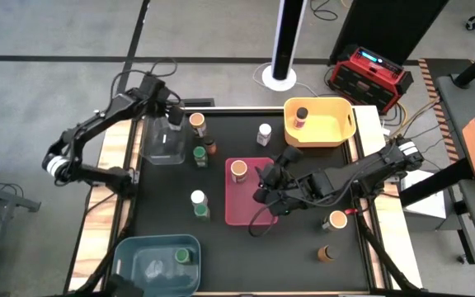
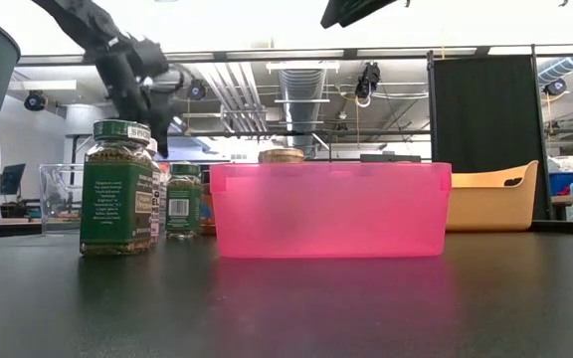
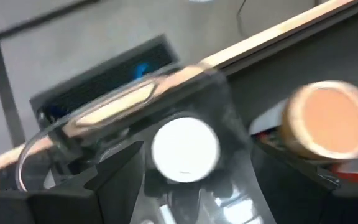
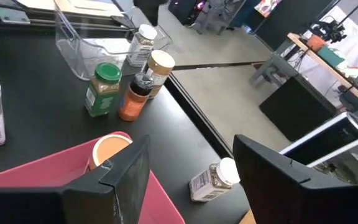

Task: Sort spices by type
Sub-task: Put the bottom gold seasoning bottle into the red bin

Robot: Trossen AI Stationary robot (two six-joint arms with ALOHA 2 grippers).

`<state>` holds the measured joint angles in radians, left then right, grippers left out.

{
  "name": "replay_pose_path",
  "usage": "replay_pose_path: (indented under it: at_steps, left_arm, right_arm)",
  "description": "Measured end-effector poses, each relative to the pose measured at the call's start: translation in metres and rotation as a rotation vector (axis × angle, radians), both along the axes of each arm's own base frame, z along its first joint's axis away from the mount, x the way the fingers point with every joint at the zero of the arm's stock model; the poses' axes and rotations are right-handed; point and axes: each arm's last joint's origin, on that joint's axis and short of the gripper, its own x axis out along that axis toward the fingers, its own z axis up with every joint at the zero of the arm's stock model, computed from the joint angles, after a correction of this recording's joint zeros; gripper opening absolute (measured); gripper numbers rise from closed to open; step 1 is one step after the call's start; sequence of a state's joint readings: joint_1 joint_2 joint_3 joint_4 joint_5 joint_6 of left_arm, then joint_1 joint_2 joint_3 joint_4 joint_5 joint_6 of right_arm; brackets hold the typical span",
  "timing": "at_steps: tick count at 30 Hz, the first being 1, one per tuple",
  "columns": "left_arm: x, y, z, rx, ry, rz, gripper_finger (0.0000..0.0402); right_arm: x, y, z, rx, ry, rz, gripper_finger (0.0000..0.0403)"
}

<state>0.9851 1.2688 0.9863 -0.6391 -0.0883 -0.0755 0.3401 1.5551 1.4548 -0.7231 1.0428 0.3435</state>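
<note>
From above, the left gripper (image 1: 174, 118) hung over the clear bin (image 1: 162, 141) at the far left. The right gripper (image 1: 268, 188) waited over the pink bin (image 1: 250, 210).

Its wrist camera showed a white-lid jar (image 3: 185, 149) in the bin, jaws apart, probably just dropped there.

The right jaws stood apart, holding nothing; an orange-lid jar (image 4: 110, 150) sat in the pink bin.

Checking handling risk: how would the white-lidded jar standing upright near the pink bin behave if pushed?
The white-lidded jar stands upright on the black table, so a push would probably slide or tip it. It looks rigid, small and likely light. Its round, smooth body might slip between fingers.
</note>
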Motion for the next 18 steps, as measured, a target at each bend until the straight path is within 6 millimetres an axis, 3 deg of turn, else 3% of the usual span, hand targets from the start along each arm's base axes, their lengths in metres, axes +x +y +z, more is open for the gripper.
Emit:
replay_pose_path:
  at_steps: [9, 18]
  left_arm:
    - [0.021, -0.075, 0.038, 0.144, -0.137, -0.271, 0.0277]
    - [0.019, -0.157, 0.031, 0.205, -0.352, -0.601, 0.0277]
  right_arm:
    - [0.0, 0.003, -0.002, 0.066, 0.033, 0.063, 0.0219]
    - [-0.007, 0.011, -0.005, 0.277, 0.098, 0.187, 0.0219]
